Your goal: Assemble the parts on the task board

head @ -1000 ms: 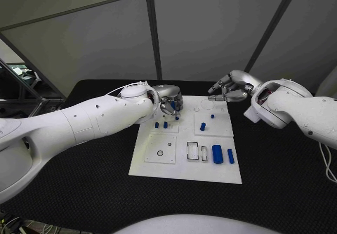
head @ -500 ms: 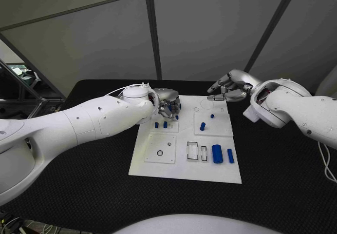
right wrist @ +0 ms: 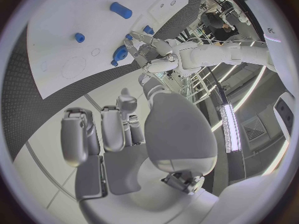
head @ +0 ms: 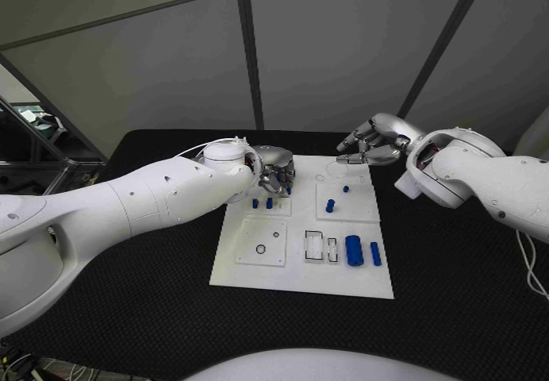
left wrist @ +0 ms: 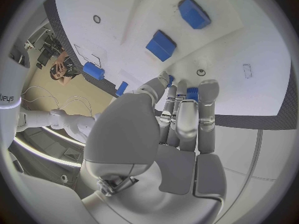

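A: Where do the hands stand over the task board [head: 300, 278]?

B: The left hand [head: 272, 171] hangs over the board's far left corner, fingers [left wrist: 208, 97] pointing down together. In the left wrist view a small blue part [left wrist: 192, 92] shows between the fingertips, so it appears to be pinching that piece just above the board. The right hand [head: 374, 143] hovers off the board's far right corner, fingers curled partway and apart, holding nothing

A: And the other parts?

B: Two short blue pegs [head: 262, 203] stand just toward the robot from the left hand. A blue peg [head: 329, 206] and a smaller one [head: 346, 189] stand on the board's right half; a thick blue cylinder [head: 354, 251] and a slim blue bar [head: 375, 254] lie nearer the board's near right corner

A: How will they handle?

B: Judging by looks: light, rigid, smooth plastic, likely slippery against metal fingertips. Best pinched across the sides near mid-length, kept upright for seating; the cylinder may roll if nudged
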